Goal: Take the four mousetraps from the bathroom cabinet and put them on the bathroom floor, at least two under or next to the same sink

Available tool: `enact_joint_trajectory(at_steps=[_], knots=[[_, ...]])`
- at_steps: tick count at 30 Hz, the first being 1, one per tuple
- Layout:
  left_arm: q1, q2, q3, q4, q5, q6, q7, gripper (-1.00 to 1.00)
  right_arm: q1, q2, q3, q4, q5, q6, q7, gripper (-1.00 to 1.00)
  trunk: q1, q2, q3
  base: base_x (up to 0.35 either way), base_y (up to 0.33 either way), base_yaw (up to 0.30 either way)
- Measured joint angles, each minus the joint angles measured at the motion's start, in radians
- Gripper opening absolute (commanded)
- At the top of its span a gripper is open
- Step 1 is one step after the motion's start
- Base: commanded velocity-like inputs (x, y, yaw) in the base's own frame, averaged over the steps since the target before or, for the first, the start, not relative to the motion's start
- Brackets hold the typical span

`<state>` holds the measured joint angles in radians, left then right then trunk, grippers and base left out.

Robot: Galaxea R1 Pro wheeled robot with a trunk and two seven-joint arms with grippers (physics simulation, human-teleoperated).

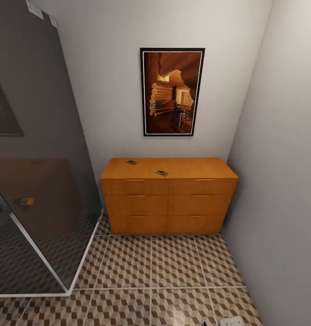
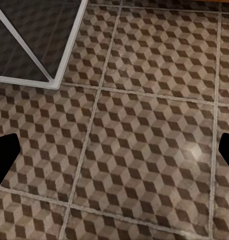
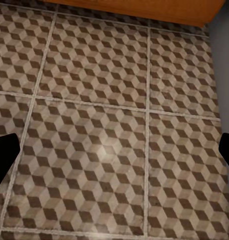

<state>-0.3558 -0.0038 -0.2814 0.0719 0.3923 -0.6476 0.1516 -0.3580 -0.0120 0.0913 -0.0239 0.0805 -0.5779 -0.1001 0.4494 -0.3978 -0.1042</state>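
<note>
Mousetraps: two show in the head view, both lying on the flat top of the cabinet (image 1: 169,199), mid-frame. One mousetrap (image 1: 131,162) is near the back of the top, to the left. The other mousetrap (image 1: 162,173) is closer to the front edge, about in the middle. I can't see the other two traps; maybe they're in a drawer, but that's just a guess. All six drawers look closed.

The bathroom floor (image 1: 150,271) w/ the cube tiles fills the lower part of the frame, no traps on it yet. A glass shower wall (image 1: 37,181) stands at the left, and a framed picture (image 1: 172,92) hangs above the cabinet.

Left gripper (image 2: 114,155): fingers wide apart at the frame edges, nothing between them, just floor below. Right gripper (image 3: 114,155): same, spread wide, holding nothing.

So I'd say the job has hardly begun. None of the traps is picked up, all four are left to move, and at least two must go by a sink.
</note>
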Motion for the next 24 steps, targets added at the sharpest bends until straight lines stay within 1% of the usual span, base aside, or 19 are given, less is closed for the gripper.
enact_joint_trajectory(at_steps=[24], knots=[[0.0,0.0,0.0,0.0,0.0,0.0,0.0,1.0,0.0,0.0,-0.001,0.0,0.0,0.001,0.0,1.0,0.0,0.0,0.0,0.0,0.0,0.0]])
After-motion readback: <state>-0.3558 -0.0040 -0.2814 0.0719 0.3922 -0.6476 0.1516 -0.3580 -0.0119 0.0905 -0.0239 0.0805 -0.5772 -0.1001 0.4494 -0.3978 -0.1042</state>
